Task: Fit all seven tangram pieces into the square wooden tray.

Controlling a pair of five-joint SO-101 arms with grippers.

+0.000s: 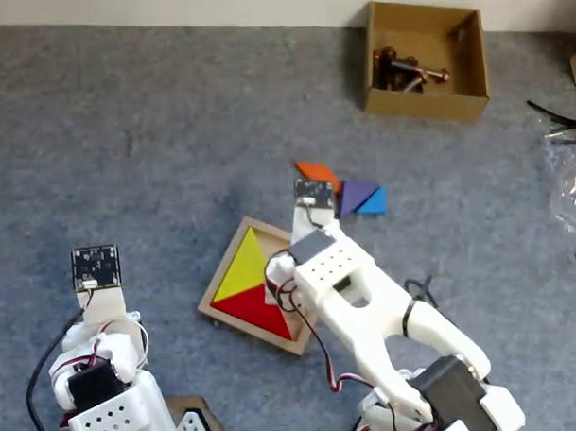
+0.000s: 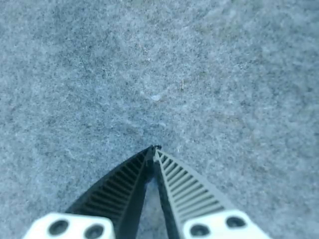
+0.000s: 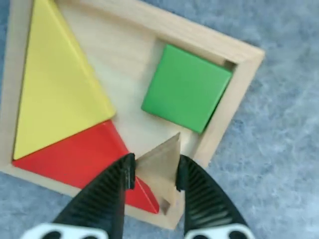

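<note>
A wood-coloured triangle [image 3: 162, 157] is gripped in the right claw [image 3: 155, 172] over the square wooden tray [image 3: 199, 39], beside its green square [image 3: 187, 87]; the left claw [image 2: 155, 148], pinched closed, is held well apart from the tray.

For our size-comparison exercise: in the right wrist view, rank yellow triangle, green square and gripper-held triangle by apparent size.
yellow triangle
green square
tan triangle, smallest despite being nearest the camera, in the right gripper
</note>
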